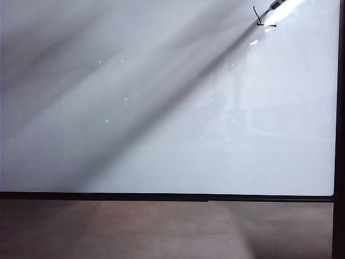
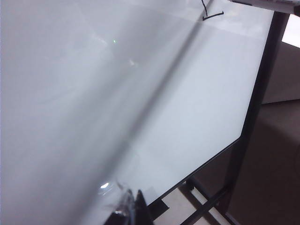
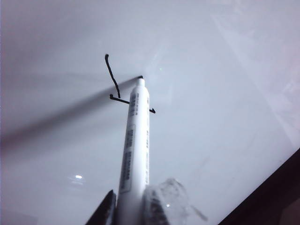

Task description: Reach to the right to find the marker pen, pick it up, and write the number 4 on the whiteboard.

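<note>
The whiteboard (image 1: 161,135) fills the exterior view, glossy white in a thin black frame. The number 4 (image 1: 263,20) shows near its top right as a black L-shaped hook, also seen as the hook (image 3: 114,86) in the right wrist view and as the hook (image 2: 211,14) in the left wrist view. My right gripper (image 3: 136,204) is shut on the marker pen (image 3: 136,140), a pale barrel between its fingers. The pen's dark tip rests on the board just above the hook's flat stroke. In the exterior view only the marker pen (image 1: 276,5) shows at the top edge. My left gripper (image 2: 132,206) hangs shut and empty.
A brown surface (image 1: 161,232) lies below the board's black bottom frame (image 1: 161,197). The board's side frame (image 2: 262,84) and dark stand legs (image 2: 211,201) show in the left wrist view. A bright lamp glare (image 1: 291,5) sits beside the pen.
</note>
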`<state>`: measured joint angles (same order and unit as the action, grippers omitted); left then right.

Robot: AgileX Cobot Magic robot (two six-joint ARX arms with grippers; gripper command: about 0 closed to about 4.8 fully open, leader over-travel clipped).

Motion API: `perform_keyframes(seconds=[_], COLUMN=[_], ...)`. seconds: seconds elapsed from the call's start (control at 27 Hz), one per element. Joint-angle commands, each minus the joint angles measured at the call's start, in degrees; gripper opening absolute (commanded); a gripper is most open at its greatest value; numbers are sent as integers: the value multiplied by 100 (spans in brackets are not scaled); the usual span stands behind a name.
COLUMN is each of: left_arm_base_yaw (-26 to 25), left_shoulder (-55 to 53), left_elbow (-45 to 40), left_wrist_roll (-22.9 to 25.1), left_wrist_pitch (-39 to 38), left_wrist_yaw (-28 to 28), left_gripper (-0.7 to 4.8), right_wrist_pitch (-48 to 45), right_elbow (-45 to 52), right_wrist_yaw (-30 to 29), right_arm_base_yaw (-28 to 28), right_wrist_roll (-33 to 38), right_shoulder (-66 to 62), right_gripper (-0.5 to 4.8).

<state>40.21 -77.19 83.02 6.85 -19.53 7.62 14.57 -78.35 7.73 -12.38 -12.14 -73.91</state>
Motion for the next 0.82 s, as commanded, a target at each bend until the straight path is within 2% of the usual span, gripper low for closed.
perform_keyframes(seconds=[0.04, 0.82], left_arm_base_yaw=[4, 4], left_shoulder=[26, 26], left_elbow=[39, 39], left_wrist_roll=[22, 22], left_wrist_pitch=[26, 28], left_wrist_yaw=[-13, -13], left_gripper=[-5, -5], right_wrist_pitch=[-15, 463], right_elbow=[-39, -13], right_wrist_yaw=[7, -35], right_arm_base_yaw=[15, 85], right_wrist_roll=[-7, 13], right_shoulder=[-50, -85], right_gripper=[-2, -2])
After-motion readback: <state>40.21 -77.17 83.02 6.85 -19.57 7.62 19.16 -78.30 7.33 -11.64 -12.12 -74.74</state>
